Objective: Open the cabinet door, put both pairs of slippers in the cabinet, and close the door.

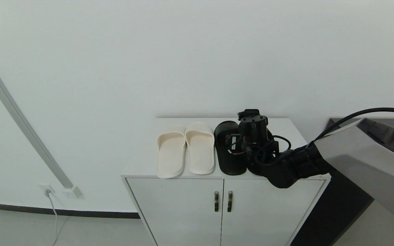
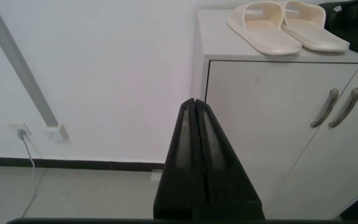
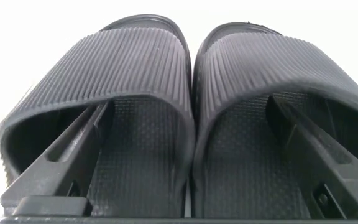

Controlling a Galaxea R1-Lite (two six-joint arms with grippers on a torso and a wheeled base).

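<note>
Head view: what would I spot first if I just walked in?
Probably the right claw over the white cabinet top, open, with one finger poked inside each of the black slippers. Beside them on the cabinet top sit the cream slippers, and the doors below are shut.

The cream slippers (image 1: 200, 150) are plain, the black slippers (image 3: 135, 68) have ribbed straps and dotted footbeds, and the white cabinet (image 1: 173, 208) bears grey metal handles (image 1: 216, 201).
</note>
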